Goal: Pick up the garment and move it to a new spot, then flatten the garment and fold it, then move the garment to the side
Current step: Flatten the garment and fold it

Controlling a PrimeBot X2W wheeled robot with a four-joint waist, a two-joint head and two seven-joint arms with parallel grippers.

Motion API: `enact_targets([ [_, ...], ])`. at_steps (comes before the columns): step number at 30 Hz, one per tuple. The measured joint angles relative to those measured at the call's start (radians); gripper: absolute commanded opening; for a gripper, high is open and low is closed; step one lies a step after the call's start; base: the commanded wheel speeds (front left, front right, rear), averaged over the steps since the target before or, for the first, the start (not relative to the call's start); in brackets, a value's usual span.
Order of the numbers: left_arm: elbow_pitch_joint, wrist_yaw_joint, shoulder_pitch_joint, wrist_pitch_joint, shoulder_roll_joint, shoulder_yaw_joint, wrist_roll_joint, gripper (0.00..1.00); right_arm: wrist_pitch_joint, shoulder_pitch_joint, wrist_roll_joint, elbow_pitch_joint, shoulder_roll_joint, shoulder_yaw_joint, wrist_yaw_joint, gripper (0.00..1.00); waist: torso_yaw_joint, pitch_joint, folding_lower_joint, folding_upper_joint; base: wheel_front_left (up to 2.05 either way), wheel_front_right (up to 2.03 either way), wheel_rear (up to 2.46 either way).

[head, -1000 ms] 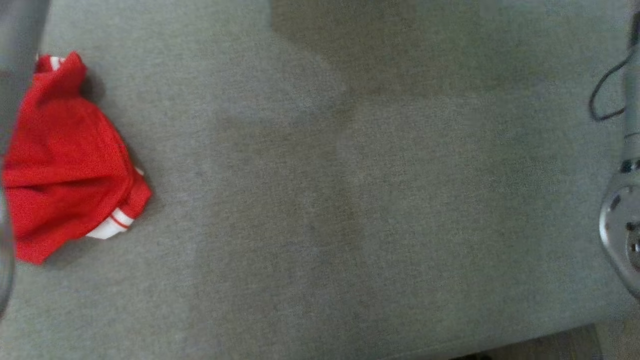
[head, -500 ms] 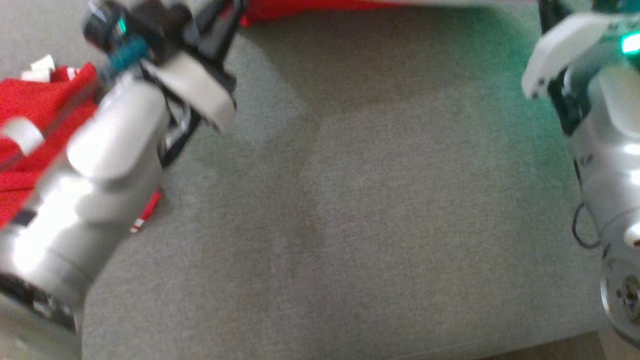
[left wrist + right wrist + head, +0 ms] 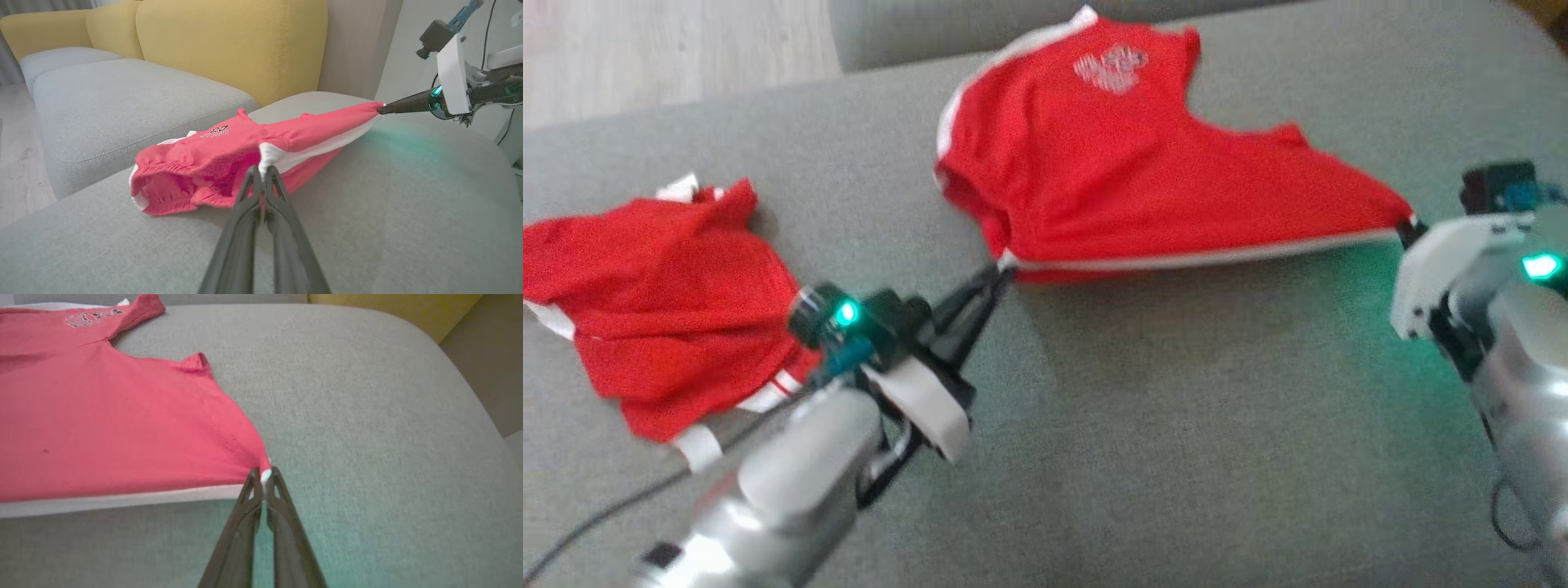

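While both grippers pinch opposite ends of its white-trimmed edge, the red garment (image 3: 1143,171) hangs stretched across the upper middle of the head view, its far part resting on the grey seat cushion (image 3: 1176,425). The left gripper (image 3: 1001,273), rising from the lower left, has its fingers pressed together on the white corner at the edge's left end. The right gripper (image 3: 1409,227), at the right side of the frame, is clamped on the other end, so the white band (image 3: 1201,257) runs taut between them.

The head view also takes in a second red garment (image 3: 662,310), crumpled at the left of the frame and apart from the held one, a strip of wooden floor (image 3: 670,57) at the upper left, and a pale printed logo (image 3: 1111,67) near the top of the held garment.

From the left wrist view the yellow sofa backrest (image 3: 229,45) stands across the top of the frame, beside another grey seat (image 3: 122,94) at the upper left. There the garment sags open at its left end, showing a ribbed inner layer.

The right wrist view shows close detail: a stitched seam (image 3: 220,433) running down to the pinched corner, and a green glow on the cushion below the fingers.
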Motion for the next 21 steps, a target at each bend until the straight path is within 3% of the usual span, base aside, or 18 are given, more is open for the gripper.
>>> enact_targets([
  [10,-0.134,0.086,0.242,0.0,-0.019,0.006,0.0,0.0,0.094,0.247,0.203,-0.245,-0.141,0.106,0.0,0.0,-0.004,-0.132,0.0,0.0,0.0,0.0,0.0],
  [15,-0.188,0.107,0.276,0.0,-0.03,0.009,0.0,0.0,0.105,0.332,0.263,-0.405,-0.207,0.065,0.0,0.0,0.011,-0.133,0.0001,0.0,0.0,0.0,0.0],
  [21,-0.201,0.132,0.219,0.002,-0.026,0.05,0.001,0.0,0.116,0.325,0.22,-0.549,-0.203,-0.03,0.0,0.0,0.03,-0.079,0.0004,0.0,0.0,0.0,0.0],
])
